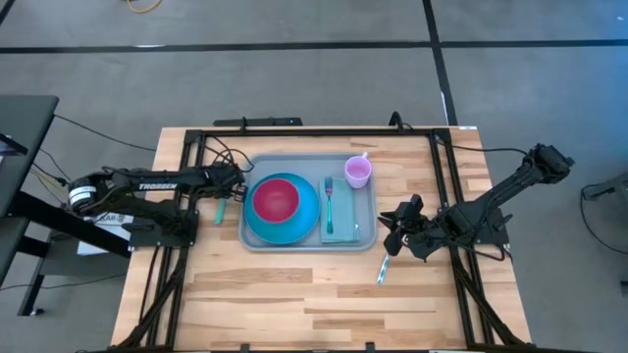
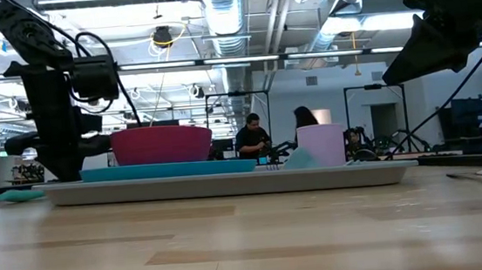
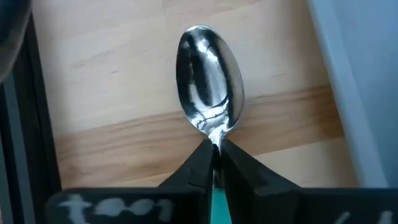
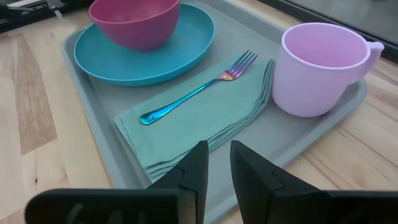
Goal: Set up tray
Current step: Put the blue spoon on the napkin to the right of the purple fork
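Note:
The grey-blue tray (image 1: 309, 238) lies mid-table. It carries a blue plate (image 1: 306, 218) with a pink bowl (image 1: 276, 199) on it. Beside them are a teal napkin (image 4: 186, 134) with a fork (image 4: 199, 93) on top and a pale pink cup (image 4: 317, 65). My left gripper (image 3: 216, 149) is just off the tray's left edge, shut on a spoon (image 3: 208, 81) that has a teal handle (image 1: 221, 210). My right gripper (image 4: 216, 163) hovers off the tray's right side, narrowly open, facing the napkin and touching nothing. My left gripper pinches the spoon between its two fingers at the neck (image 3: 216, 138), just below the shiny bowl. The bowl sticks out past the fingertips over the wooden table. The teal handle (image 3: 217, 199) runs back between the fingers. Whether the spoon is clear of the table I cannot tell.
A slim bluish utensil (image 1: 383, 269) lies on the wood near my right gripper, off the tray's right near corner. Black frame rails (image 1: 444, 186) run along both sides of the table. Bare wood (image 1: 294, 294) stretches between the tray and the near edge. People sit in the room beyond.

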Robot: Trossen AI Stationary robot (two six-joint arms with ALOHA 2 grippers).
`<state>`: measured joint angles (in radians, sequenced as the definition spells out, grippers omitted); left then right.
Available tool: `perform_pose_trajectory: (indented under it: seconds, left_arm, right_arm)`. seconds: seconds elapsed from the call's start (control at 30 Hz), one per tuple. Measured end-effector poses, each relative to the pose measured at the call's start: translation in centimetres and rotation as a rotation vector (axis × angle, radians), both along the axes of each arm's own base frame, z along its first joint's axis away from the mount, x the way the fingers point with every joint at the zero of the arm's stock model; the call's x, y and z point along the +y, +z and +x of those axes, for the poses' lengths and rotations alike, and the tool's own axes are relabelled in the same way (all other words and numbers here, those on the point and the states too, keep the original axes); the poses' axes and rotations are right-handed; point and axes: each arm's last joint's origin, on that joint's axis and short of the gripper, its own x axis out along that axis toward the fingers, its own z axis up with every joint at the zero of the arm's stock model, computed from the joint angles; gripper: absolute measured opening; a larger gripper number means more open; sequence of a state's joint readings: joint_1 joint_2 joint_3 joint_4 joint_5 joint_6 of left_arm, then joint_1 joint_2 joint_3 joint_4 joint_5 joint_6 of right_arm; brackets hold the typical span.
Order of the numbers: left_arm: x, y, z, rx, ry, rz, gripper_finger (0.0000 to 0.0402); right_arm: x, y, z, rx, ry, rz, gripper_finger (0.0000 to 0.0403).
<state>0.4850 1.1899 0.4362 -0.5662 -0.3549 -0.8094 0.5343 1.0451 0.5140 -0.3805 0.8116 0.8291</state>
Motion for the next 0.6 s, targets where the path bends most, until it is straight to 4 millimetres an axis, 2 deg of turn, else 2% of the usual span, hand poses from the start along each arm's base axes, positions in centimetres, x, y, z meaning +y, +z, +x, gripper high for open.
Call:
perform_pose_trajectory:
  seconds: [0.3,0.6]
  left_arm:
    - [-0.4,1.9,-0.6,-0.124,0.012,0.032,0.0]
    - [-1.1,2.0,-1.6,-0.06,0.02,0.002,0.0]
  right_arm:
    - [0.0,0.0,0.0,0.008,0.01,-0.014,0.0062]
    - [0.0,0.0,0.0,0.003,0.01,-0.01,0.0062]
